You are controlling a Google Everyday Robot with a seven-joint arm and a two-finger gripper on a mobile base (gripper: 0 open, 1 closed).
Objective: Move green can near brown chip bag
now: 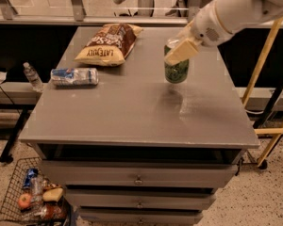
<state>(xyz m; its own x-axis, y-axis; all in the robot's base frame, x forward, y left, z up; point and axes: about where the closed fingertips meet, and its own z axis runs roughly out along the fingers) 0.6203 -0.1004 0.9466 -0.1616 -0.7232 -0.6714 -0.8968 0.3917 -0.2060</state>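
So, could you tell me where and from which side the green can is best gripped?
Around its upper cylindrical wall, coming from above and the picture's right, where the arm reaches in. The green can is upright, and its round sides suit parallel fingers. The gripper is clamped there, at the can's top.

We see a white arm reach in from the upper right. Its end effector (178, 51) grips the top of a small green aluminium drink can (176, 72), with one cream finger pad (181, 51) pressed across the can's upper front. The can is upright over the right half of the grey rectangular surface (132, 117); we cannot tell whether its base touches. Well apart, at the far left, lies a puffy brown and tan chip bag (108, 42), and in front of it a blue-and-silver drink can on its side. At lower left, a wire basket (9, 199) sits on the floor.
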